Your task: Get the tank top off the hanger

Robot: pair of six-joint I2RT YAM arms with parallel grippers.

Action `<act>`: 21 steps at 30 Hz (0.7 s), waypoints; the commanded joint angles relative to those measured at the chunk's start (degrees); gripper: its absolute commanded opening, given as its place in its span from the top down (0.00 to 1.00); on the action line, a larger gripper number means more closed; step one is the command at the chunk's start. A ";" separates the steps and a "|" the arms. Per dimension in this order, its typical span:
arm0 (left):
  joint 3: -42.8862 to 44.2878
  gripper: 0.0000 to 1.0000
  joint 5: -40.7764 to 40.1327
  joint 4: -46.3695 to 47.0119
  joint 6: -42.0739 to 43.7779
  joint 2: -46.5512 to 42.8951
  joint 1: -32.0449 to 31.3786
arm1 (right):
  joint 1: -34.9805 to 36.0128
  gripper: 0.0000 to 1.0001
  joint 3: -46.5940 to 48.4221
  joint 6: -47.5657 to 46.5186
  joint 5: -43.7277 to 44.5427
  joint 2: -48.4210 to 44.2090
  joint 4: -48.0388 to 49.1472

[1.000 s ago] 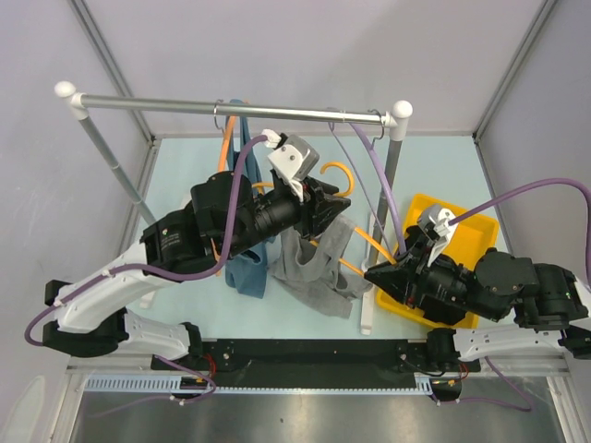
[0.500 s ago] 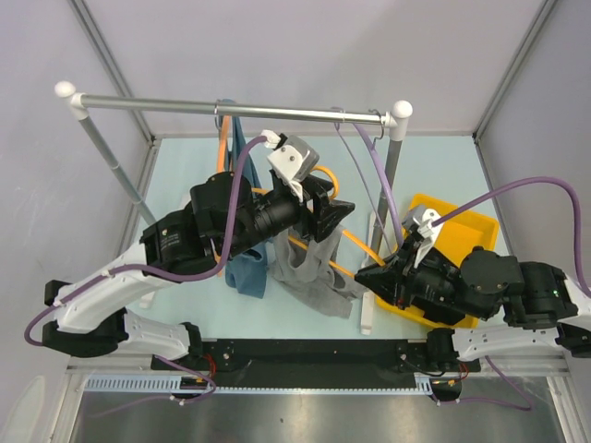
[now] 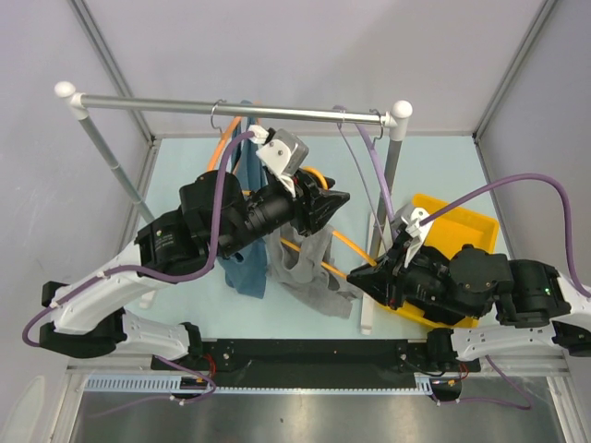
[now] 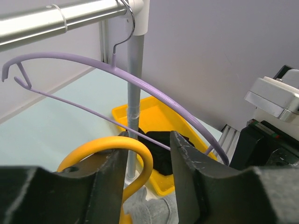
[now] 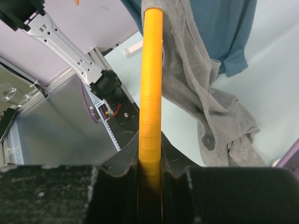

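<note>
A grey tank top (image 3: pixel 305 268) hangs crumpled on an orange hanger (image 3: pixel 319 254) that is off the rail. My right gripper (image 3: pixel 355 274) is shut on the hanger's right arm; in the right wrist view the orange bar (image 5: pixel 152 70) runs straight out of the closed jaws (image 5: pixel 150 144), with the grey tank top (image 5: pixel 196 79) draped over its far end. My left gripper (image 3: pixel 337 198) is by the hanger's hook. In the left wrist view the orange hook (image 4: pixel 135 149) curves between the parted jaws (image 4: pixel 147 140), against the left finger, with grey cloth (image 4: pixel 149 210) below.
A silver rail (image 3: pixel 231 109) spans the back on two posts (image 3: pixel 392 175). A blue garment (image 3: pixel 245 268) on another orange hanger and an empty purple hanger (image 3: pixel 365 166) hang from the rail. A yellow bin (image 3: pixel 462 226) with dark cloth (image 4: pixel 161 149) sits at the right.
My left gripper has risen toward the rail and shifted slightly left with the hook. My right gripper has moved left with the hanger's arm in it.
</note>
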 commanded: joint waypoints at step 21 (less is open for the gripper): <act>0.42 1.00 11.35 6.04 -1.11 -2.66 -0.09 | 0.42 0.33 5.85 0.04 -9.87 -7.69 4.98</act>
